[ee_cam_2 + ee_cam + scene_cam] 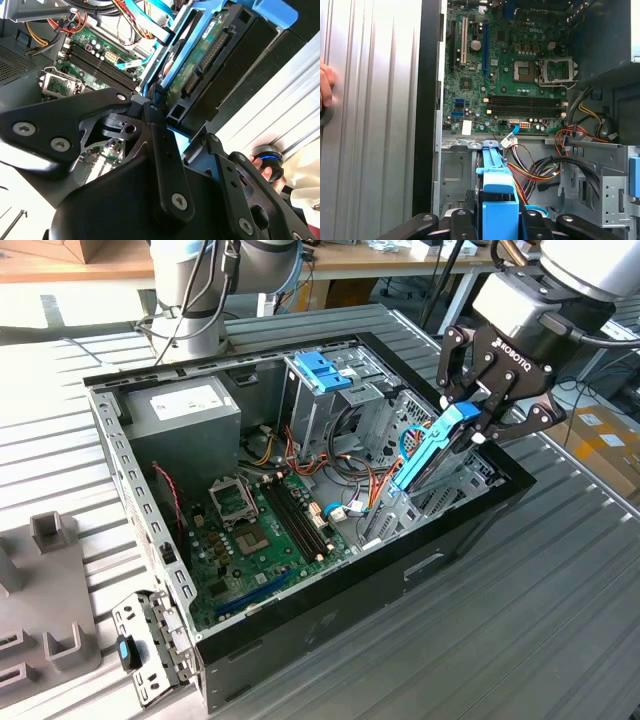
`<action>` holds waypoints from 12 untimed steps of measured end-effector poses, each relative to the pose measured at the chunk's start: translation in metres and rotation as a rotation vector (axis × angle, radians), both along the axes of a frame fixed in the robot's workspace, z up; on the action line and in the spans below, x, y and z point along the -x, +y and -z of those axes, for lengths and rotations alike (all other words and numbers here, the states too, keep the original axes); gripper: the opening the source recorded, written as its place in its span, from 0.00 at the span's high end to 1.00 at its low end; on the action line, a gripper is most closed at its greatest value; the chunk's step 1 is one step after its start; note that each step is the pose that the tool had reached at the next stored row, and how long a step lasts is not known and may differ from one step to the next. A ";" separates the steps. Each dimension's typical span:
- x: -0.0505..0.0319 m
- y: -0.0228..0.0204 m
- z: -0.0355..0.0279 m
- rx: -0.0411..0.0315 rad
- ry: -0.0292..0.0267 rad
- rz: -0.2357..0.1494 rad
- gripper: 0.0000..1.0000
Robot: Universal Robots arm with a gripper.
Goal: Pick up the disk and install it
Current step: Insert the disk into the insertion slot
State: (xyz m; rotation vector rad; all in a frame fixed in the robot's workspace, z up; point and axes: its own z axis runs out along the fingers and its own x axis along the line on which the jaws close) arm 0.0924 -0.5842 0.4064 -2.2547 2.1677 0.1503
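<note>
My gripper [478,422] is shut on the disk [432,452], a flat drive with blue plastic side rails. I hold it tilted, its low end dipping into the metal drive cage [440,490] at the open computer case's side toward the exterior view's right. In the second wrist view the disk [200,60] shows its green circuit board and connector between the black fingers [159,131]. In the first wrist view the blue rail of the disk [495,175] runs away from the gripper [497,220] toward the motherboard [510,75].
The black case [300,612] lies open on a ribbed metal table. It holds a grey power supply [185,415], a blue bracket [320,370] and loose cables [350,480]. Grey fixtures [50,540] stand at the exterior view's left. A person's hand [325,90] rests beside the case.
</note>
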 end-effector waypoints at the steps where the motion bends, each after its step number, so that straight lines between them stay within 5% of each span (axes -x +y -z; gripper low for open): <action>1: 0.0000 0.0000 0.0000 0.0000 0.0000 0.000 0.63; 12: 0.0000 0.0000 0.0001 0.0004 0.0000 0.000 0.49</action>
